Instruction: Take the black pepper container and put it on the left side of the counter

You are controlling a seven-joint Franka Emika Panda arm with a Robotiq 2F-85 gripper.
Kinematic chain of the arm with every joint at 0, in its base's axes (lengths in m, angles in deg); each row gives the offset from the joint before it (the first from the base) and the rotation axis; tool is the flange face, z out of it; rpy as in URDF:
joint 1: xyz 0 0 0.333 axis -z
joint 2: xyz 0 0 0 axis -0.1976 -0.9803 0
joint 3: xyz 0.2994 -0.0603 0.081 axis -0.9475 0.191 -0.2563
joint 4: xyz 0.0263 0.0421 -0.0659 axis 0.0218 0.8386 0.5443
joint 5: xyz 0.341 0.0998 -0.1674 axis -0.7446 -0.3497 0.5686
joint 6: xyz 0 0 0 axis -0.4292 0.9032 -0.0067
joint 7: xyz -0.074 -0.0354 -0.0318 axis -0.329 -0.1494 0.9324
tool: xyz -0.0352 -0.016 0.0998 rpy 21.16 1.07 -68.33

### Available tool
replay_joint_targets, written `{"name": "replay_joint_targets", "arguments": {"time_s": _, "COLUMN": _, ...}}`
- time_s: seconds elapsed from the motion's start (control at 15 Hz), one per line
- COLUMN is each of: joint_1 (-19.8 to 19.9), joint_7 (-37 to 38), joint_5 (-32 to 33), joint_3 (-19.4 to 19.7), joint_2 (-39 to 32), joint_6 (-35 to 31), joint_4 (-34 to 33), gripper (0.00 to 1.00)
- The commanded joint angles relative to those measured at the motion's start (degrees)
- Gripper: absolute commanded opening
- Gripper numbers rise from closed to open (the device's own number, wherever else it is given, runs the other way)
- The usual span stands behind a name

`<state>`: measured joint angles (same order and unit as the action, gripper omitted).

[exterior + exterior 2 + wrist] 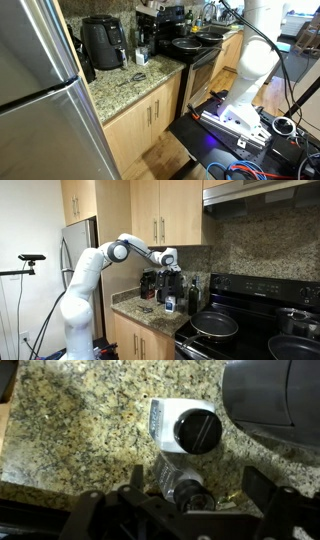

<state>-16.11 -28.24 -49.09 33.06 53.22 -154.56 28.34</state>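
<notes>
1. Standing on the speckled granite bench (pixel 70 430), the black pepper container (pixel 182 488) reads to me as a small clear jar with a dark top; I cannot make out any label.
2. I find the tool (pixel 197 498) directly over it in the wrist view, its fingers spread wide, one to each side of the jar and neither touching it.
3. Just beyond the jar sits a white square box with a round black lid (pixel 186 428).
4. A large dark appliance (pixel 272 398) fills the corner beside that box.
5. In an exterior view the white arm (pixel 100 255) holds the tool above the bench corner, near a dark bottle (pixel 193 296) and the black stove (pixel 255 288).
6. In an exterior view a black air fryer (pixel 103 42) stands on the same bench, beside the steel refrigerator (pixel 40 100).
</notes>
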Motion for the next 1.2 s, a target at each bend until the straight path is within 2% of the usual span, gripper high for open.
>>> {"name": "replay_joint_targets", "arguments": {"time_s": 0.0, "joint_1": -2.52, "joint_7": 10.12, "joint_5": 3.88, "joint_3": 3.28, "joint_2": -4.32, "joint_6": -2.2, "joint_4": -5.88, "gripper": 1.0}}
{"name": "replay_joint_targets", "arguments": {"time_s": 0.07, "joint_1": -1.35, "joint_7": 5.67, "joint_5": 1.96, "joint_3": 1.73, "joint_2": -2.21, "joint_6": -1.59, "joint_4": -2.64, "gripper": 1.0}}
{"name": "replay_joint_targets", "arguments": {"time_s": 0.33, "joint_1": -2.04, "joint_7": 10.77, "joint_5": 4.0, "joint_3": 3.25, "joint_2": -4.73, "joint_6": -2.55, "joint_4": -5.53, "gripper": 1.0}}
{"name": "replay_joint_targets", "arguments": {"time_s": 0.73, "joint_1": -1.3, "joint_7": 15.0, "joint_5": 2.95, "joint_3": 4.42, "joint_2": -9.89, "joint_6": -8.04, "joint_4": -8.84, "gripper": 1.0}}
{"name": "replay_joint_targets", "arguments": {"time_s": 0.8, "joint_1": -1.13, "joint_7": 14.96, "joint_5": 2.49, "joint_3": 4.19, "joint_2": -10.39, "joint_6": -6.85, "joint_4": -9.27, "gripper": 1.0}}
{"name": "replay_joint_targets", "arguments": {"time_s": 0.87, "joint_1": -1.4, "joint_7": 14.2, "joint_5": 3.26, "joint_3": 4.28, "joint_2": -8.13, "joint_6": -7.04, "joint_4": -6.62, "gripper": 1.0}}
{"name": "replay_joint_targets", "arguments": {"time_s": 1.13, "joint_1": -1.81, "joint_7": 15.15, "joint_5": 4.19, "joint_3": 4.82, "joint_2": -10.07, "joint_6": -6.31, "joint_4": -8.05, "gripper": 1.0}}
